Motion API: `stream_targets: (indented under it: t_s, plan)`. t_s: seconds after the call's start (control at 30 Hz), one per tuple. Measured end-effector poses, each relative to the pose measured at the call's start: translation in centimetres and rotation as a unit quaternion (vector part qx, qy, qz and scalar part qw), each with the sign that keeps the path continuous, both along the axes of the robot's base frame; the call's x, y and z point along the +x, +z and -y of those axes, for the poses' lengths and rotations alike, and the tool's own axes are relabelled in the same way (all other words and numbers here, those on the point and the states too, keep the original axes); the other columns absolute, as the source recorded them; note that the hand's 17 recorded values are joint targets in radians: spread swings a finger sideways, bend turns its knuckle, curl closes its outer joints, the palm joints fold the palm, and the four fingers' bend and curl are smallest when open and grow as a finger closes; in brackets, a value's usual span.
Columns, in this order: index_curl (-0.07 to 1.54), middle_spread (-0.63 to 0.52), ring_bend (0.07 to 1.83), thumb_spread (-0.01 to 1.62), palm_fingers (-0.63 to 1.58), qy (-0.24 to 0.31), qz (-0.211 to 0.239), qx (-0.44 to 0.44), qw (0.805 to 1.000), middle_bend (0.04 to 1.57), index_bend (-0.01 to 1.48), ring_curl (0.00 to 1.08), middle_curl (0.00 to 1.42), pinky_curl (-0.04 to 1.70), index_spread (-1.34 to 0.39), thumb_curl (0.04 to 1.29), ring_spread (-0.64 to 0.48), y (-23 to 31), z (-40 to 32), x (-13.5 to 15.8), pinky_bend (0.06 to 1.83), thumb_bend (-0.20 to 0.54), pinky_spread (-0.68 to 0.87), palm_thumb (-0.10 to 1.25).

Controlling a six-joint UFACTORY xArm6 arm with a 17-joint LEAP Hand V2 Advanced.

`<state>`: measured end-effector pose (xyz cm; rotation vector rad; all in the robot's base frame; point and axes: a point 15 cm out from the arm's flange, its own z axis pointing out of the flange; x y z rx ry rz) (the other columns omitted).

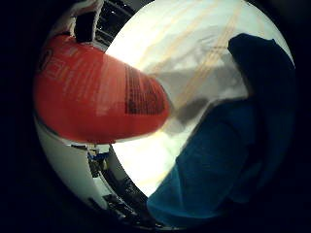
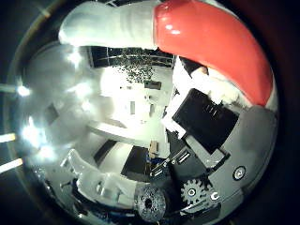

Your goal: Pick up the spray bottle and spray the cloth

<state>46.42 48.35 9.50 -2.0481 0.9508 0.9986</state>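
The spray bottle (image 1: 97, 94) is filling much of the little-finger-side view, its red body lying right against the palm and its base pointing out over the blue cloth (image 1: 228, 160); the bottle is looking lifted rather than standing, since its shadow is falling on the pale table (image 1: 184, 43) apart from it; that fits a bottle being carried above the cloth so that the spray can land on it. The cloth is lying crumpled on the table, spreading from just under the bottle's base outward to the table's edge. In the thumb-side view the red shoulder is curving into the white neck and spray head, which is pointing away across the room; the hand (image 2: 201, 131) is wrapping the bottle there, a white and black finger (image 2: 206, 117) lying curled close under the red shoulder, so the hand is looking closed around the bottle; whether any finger is resting on the trigger I cannot tell. Judging from this, the pickup is looking done and the spraying is not yet showing; no mist or wet patch is visible on the cloth.
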Motion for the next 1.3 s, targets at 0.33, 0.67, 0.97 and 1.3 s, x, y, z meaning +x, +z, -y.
stream_targets:
  t_s: [0.33,0.67,0.97,1.3]
  plan:
    - [0.56,-0.11,1.35,0.94,0.42,0.037,0.033,-0.032,0.998,1.03,0.34,0.53,0.54,0.93,-0.31,0.63,-0.15,-0.5,1.7,-0.1,0.92,-0.033,-0.34,0.76]
    - [0.44,0.00,0.77,1.02,-0.03,0.060,0.042,-0.030,0.997,0.54,0.28,0.32,0.38,0.69,-0.28,0.45,0.07,1.7,1.4,-1.0,0.59,-0.030,0.32,0.69]
    - [0.36,0.10,0.52,1.02,0.03,0.074,0.085,-0.033,0.993,0.32,0.16,0.24,0.33,0.47,-0.26,0.37,0.17,5.8,1.7,-0.6,0.43,-0.027,0.43,0.66]
    - [0.30,0.14,0.42,1.03,0.04,0.071,0.082,-0.053,0.993,0.24,0.15,0.23,0.33,0.38,-0.25,0.33,0.20,8.2,5.5,-0.8,0.41,-0.025,0.42,0.63]
